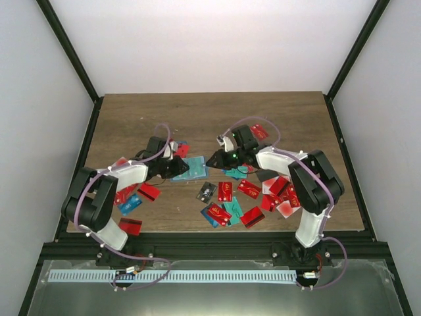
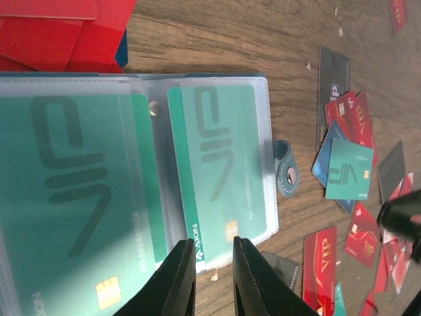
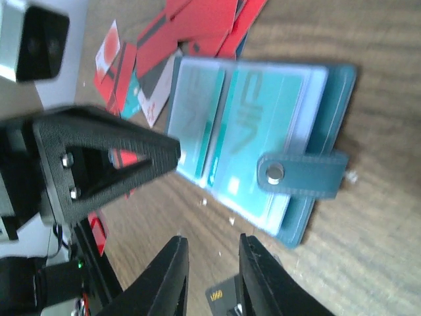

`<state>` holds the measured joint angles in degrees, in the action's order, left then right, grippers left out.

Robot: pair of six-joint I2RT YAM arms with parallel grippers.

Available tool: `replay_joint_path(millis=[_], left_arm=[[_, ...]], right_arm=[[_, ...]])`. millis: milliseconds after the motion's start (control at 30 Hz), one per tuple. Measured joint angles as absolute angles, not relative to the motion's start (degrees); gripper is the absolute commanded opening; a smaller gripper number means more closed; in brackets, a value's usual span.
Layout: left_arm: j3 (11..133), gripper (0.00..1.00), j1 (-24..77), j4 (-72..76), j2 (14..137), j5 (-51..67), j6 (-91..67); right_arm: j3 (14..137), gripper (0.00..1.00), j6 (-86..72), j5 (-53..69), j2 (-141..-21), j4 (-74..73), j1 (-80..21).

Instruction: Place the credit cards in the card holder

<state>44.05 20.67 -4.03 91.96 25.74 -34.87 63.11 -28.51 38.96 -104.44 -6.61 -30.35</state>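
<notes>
**Item 1, left jaws.** Narrowly parted, with a slim gap between the two black fingertips (image 2: 183, 266). They hang at the near edge of the card holder (image 2: 66, 197), over its strap-side sleeve. Nothing is visibly pinched. I cannot tell whether a tip touches the plastic.

**Item 2, right jaws.** Also a little apart, fingertips (image 3: 172, 263) clear of the holder near its strap corner, gripping nothing. A corner of a black card (image 3: 222, 297) with gold lettering shows in the gap. Whether it touches, I cannot tell.

**Item 3, writing.**
- "VIP" in large dark letters on each teal card inside the sleeves.
- "AION" (image 2: 195, 238) in white along the edge of the strap-side card.
- A row of small digits on the other card, too faint to read.
- Gold "VIP" on loose red cards (image 2: 319, 253).
- Dark "VIP" on a loose teal card (image 2: 348, 172).

**Item 4, card holder.** Teal-blue, lying open and flat on the wooden tabletop (image 1: 197, 112), between my two wrists near the middle. It has clear plastic sleeves with teal cards inside, and one card shows a gold chip (image 2: 108, 293). A teal strap (image 2: 287, 174) with a metal snap sticks out from one edge. The matching stud (image 2: 154, 108) sits at the fold.

**Item 5, credit cards** (image 1: 225, 191). A red bunch (image 2: 52, 26) lies just beside the holder. Most of the cards are scattered on the tabletop by my right arm, in red, teal and black. A few lie by my left arm.
</notes>
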Motion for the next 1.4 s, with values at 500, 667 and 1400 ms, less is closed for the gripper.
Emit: replay_joint_path(millis=[500, 667, 1400], left_arm=[[47.5, 0.13, 21.7, -5.7, 96.9, 24.2, -29.1], [47.5, 0.12, 22.2, -5.7, 97.6, 24.2, -28.2], [48.0, 0.06, 22.7, -5.6, 100.2, 24.2, -26.9]], right_arm=[[58.2, 0.28, -35.0, 44.1, -107.2, 2.2, -33.4], [59.5, 0.3, -35.1, 43.9, -109.7, 1.8, -33.5], [66.0, 0.38, -33.8, 38.0, -114.8, -2.2, -33.5]])
